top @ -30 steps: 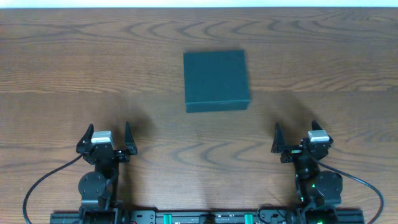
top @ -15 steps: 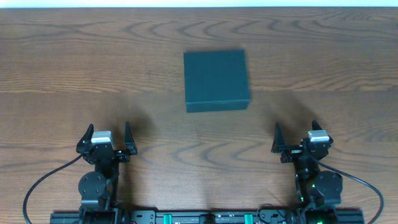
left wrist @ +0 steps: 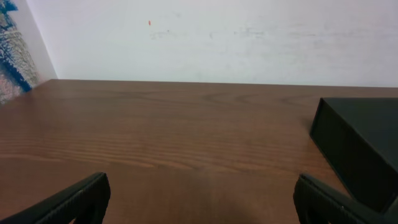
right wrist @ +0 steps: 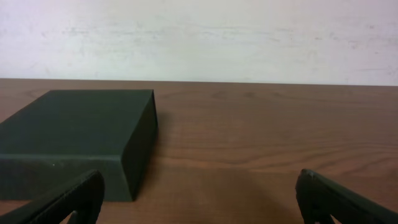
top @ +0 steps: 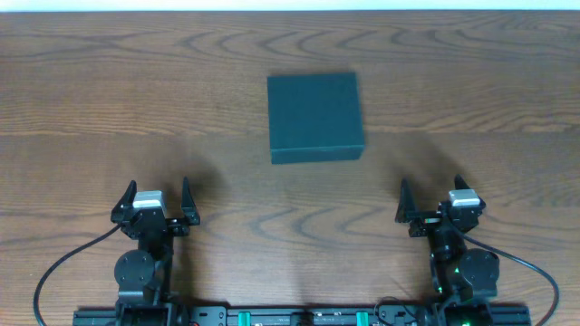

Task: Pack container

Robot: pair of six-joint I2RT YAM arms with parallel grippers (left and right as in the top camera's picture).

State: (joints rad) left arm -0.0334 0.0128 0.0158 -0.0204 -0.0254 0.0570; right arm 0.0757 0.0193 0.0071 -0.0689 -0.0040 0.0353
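The container point(top: 315, 118) is a dark teal-green square box, lid shut, lying flat on the wooden table a little past its middle. It shows at the right edge of the left wrist view point(left wrist: 364, 146) and at the left of the right wrist view point(right wrist: 74, 140). My left gripper point(top: 152, 201) is open and empty near the front left, well short of the box. My right gripper point(top: 433, 198) is open and empty near the front right. Bare wood lies between the fingers in both wrist views point(left wrist: 199, 199) point(right wrist: 199, 202).
The wooden table point(top: 109, 100) runs out to a white wall at the back point(left wrist: 217, 37). A blue-patterned surface point(left wrist: 11, 46) shows at the far left of the left wrist view. No snack packets or other loose items are in view.
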